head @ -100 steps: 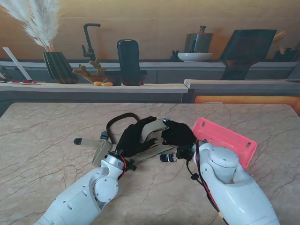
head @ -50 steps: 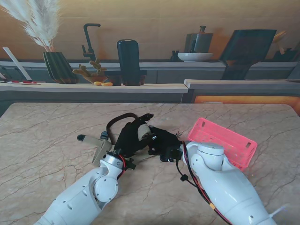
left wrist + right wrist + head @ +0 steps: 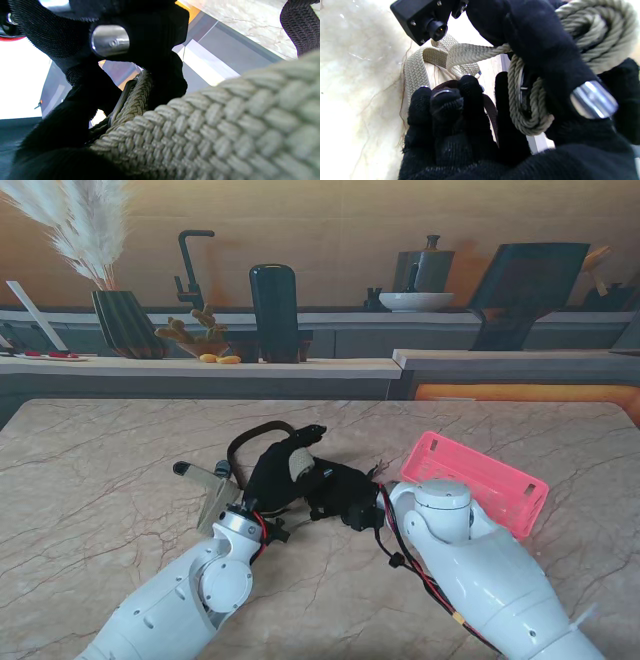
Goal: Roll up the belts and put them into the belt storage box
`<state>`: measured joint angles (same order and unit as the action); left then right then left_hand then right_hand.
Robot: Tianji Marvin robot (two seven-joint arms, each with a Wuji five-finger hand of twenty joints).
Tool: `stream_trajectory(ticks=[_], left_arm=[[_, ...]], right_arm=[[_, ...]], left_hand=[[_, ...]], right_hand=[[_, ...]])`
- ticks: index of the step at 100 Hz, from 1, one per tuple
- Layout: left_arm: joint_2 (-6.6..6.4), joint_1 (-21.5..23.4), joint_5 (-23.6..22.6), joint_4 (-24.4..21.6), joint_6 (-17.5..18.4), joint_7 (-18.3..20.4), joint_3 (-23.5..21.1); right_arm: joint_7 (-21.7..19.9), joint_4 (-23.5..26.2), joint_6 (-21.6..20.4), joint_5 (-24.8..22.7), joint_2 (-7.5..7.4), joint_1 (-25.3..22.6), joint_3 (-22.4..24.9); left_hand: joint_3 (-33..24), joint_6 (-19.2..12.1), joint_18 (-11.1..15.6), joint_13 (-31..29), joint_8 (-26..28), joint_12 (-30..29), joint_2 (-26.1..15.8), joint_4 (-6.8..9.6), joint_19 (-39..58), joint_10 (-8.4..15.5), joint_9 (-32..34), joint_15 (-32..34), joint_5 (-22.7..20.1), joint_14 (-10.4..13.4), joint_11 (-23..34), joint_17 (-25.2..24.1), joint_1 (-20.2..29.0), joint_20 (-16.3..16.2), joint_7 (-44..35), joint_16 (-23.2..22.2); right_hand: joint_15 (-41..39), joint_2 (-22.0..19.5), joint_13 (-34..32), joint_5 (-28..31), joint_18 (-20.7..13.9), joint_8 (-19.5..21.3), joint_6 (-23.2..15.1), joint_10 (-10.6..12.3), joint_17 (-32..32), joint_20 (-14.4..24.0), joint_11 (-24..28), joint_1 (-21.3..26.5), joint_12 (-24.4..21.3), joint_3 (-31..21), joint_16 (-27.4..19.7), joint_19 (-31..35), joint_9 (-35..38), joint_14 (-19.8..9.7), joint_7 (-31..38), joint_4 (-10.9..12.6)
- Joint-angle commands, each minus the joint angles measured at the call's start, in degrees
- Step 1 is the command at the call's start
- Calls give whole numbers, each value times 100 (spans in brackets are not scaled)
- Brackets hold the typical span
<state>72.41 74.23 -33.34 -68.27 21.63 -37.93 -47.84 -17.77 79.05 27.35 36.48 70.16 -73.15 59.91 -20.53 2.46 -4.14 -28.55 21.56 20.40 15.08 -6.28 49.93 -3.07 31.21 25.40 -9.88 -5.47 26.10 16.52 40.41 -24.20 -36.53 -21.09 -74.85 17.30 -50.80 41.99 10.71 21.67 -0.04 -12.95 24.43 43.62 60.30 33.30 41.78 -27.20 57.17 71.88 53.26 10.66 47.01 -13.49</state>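
Marble table (image 3: 120, 480) fills the lower part of your stand view; no brand, label or writing legible on anything here.

Pink belt storage box (image 3: 480, 480), slotted walls, lies on the table to the right of the hands, touching or just beside the right forearm; you cannot tell which.

Left hand (image 3: 278, 470), black glove, sits left of the box, fingers curled round the beige woven belt (image 3: 300, 465). Left wrist view confirms the braided webbing (image 3: 212, 130) pressed right against the camera.

Right hand (image 3: 345, 495) lies between the left hand and the box, meeting the left hand at the coil. Right wrist view: its fingers (image 3: 445, 105) are bunched over a dark brown belt (image 3: 492, 110), with the rolled beige belt (image 3: 595, 32) beside them.

The beige belt's loose tail (image 3: 205, 477) trails on the table, left of the left hand.

The brown belt's loop (image 3: 250, 435) shows on the far side of the left hand.
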Motion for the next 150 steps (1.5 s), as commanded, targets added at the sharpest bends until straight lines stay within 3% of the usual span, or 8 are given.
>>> stream_trajectory(ticks=[1, 6, 24, 73, 97, 118, 134, 150], left_arm=[[106, -2, 51, -49, -65, 91, 27], [117, 15, 136, -66, -79, 144, 22], [191, 121, 383, -161, -44, 89, -65], [220, 369, 748, -499, -71, 149, -308], [166, 375, 827, -559, -194, 400, -325], [162, 339, 801, -525, -328, 407, -294], [124, 209, 476, -355, -399, 313, -200], [84, 119, 247, -280, -504, 289, -99]], right_arm=[[-22, 285, 10, 67, 110, -72, -145], [61, 380, -11, -150, 88, -95, -190], [150, 642, -290, -1795, -162, -71, -503], [1190, 939, -364, -4254, -292, -427, -342], [1514, 1321, -1256, -4430, -327, -985, 247], [1849, 1676, -2206, -5276, -417, -1434, 526], [2118, 1779, -2688, -5762, -439, -1602, 617], [2293, 1709, -2812, -6091, -438, -1539, 525]], left_hand=[[1165, -177, 98, -59, 9, 1, -1155, 217, -131, 168, 223, 52, -330, 199, 69, -11, 2279, 91, -370, 107], [2164, -222, -55, -166, 9, 147, -1369, 173, -127, 154, 511, 74, -643, 170, 65, -54, 3298, 79, -648, 116], [1725, -360, -505, -255, 126, 213, -1479, 135, -3, -31, 787, 201, -931, -20, 30, -263, 3355, -15, -1187, 112], [1487, -249, -761, -472, 104, 130, -1392, 132, 218, -324, 1192, 413, -1078, -434, 273, -78, 3356, -127, -1414, 49], [2144, -242, -896, -1716, 166, 2184, -1600, 217, 630, 46, 1931, 1581, -910, -585, 3244, 918, 3356, -141, -1598, -608], [2067, -83, -1384, -3322, 133, 3167, -876, 448, 2202, 243, 2727, 3022, -1065, -591, 4017, 2432, 2664, -111, -1652, -1155], [-1352, 297, -1418, -4440, 458, 3212, 406, 400, 4133, 387, 3070, 4969, -1179, -137, 4359, 3648, 54, 140, -1039, -1671], [-2059, 561, -916, -4458, 262, 3276, 1368, 308, 4908, 569, 3080, 6302, -731, 540, 4520, 4324, -413, 340, -290, -1949]], right_hand=[[-155, 366, -18, 514, -41, -93, -1217, -376, 4, 165, 155, 975, 26, -373, 47, 278, 139, -53, 625, 303], [-153, 524, -67, 482, 6, -52, -889, -393, 23, 148, 160, 592, -23, -393, 0, 322, 182, -3, 563, 232], [-5, 855, -99, 845, 158, 1198, -39, -434, 54, -38, 23, -792, -240, -1493, -195, 368, 208, 134, -895, 682], [241, 654, -35, 486, 244, 1052, 134, -459, 27, -285, -157, -295, -502, -1255, -478, 385, 100, 225, -1108, 650], [1068, 1120, 319, -188, 136, 224, -159, -232, -180, -470, -762, 557, -864, -1523, -853, -64, -280, 95, -98, 343], [1399, 1530, 413, -81, 95, 752, -156, -76, -181, -434, -1011, -370, -936, -2251, -941, -281, -471, -51, -906, 512], [1660, 1718, 526, -254, 116, 1092, -22, -37, -192, -450, -1198, -938, -994, -2018, -1023, -419, -622, -87, -1346, 701], [1785, 1255, 639, -265, 210, 1194, 208, -116, -217, -374, -1312, -1517, -1005, -910, -1011, -521, -691, 21, -1642, 773]])
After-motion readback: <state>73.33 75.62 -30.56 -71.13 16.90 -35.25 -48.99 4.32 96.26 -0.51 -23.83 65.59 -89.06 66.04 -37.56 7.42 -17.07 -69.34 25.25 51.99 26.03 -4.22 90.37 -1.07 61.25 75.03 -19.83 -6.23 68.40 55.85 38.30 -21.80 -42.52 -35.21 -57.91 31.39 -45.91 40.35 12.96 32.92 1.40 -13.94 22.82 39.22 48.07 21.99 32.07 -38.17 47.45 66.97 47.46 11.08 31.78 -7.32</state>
